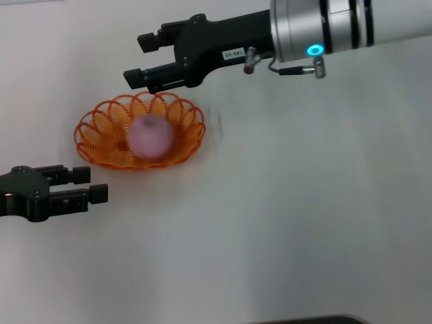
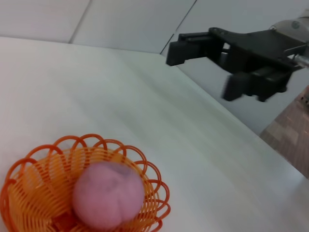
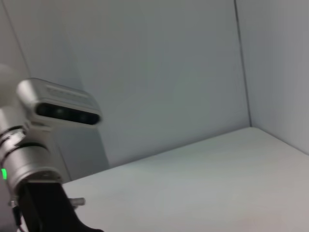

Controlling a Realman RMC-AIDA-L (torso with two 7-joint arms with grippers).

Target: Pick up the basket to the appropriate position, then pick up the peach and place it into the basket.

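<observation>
A: Where is the peach (image 1: 150, 137)?

B: Inside the orange wire basket (image 1: 94, 132) on the table (image 1: 304, 223). The right gripper (image 1: 142, 59) hangs above the basket's far rim, fingers apart and empty. The left gripper (image 1: 90, 184) sits just beside the near rim, fingers also apart.

A: How would they handle?

B: I'd guess the peach is light and smooth, best pinched across its middle. The basket looks springy; grip its looped rim.
</observation>
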